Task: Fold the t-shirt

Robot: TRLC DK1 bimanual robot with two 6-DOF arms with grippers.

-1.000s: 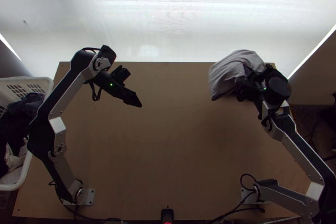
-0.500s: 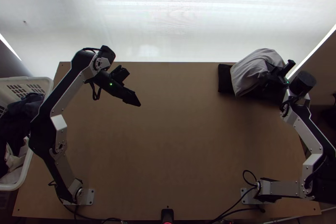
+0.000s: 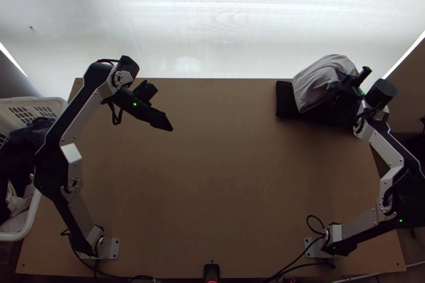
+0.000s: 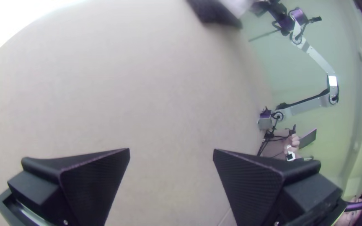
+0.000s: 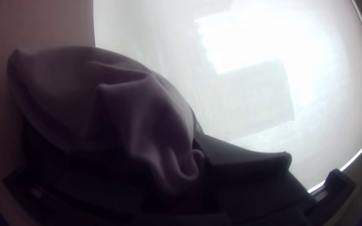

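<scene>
At the table's [image 3: 212, 177] far right corner, the grey shirt [image 3: 319, 84] lies as a soft, rounded bundle over dark cloth [image 3: 285, 100]; the right gripper [image 3: 340, 93] is against its near side, and whether it is clamped on the shirt or merely touching, I cannot tell. Folding looks well along, perhaps finished, since the shirt is already compact and sits out at the table's corner, as if being put by; still, it bulges and creases in the right wrist view, so what is left is probably to settle it flat on the dark cloth, let go and draw the arm away without dragging a layer. Farther out, over the left part of the table, the left gripper [image 4: 171, 151] hangs wide open with nothing in its grasp; beyond the table's left edge stands a white basket [image 3: 32, 216] with more clothes [image 3: 33, 132] in it, perhaps the next work.

Hard to make out is much of the shirt: the right gripper covers its near side, and collar, sleeves and the number of folds cannot be read; the dark cloth merges with the black gripper there, so whether it is one folded piece or several, I cannot say.
</scene>
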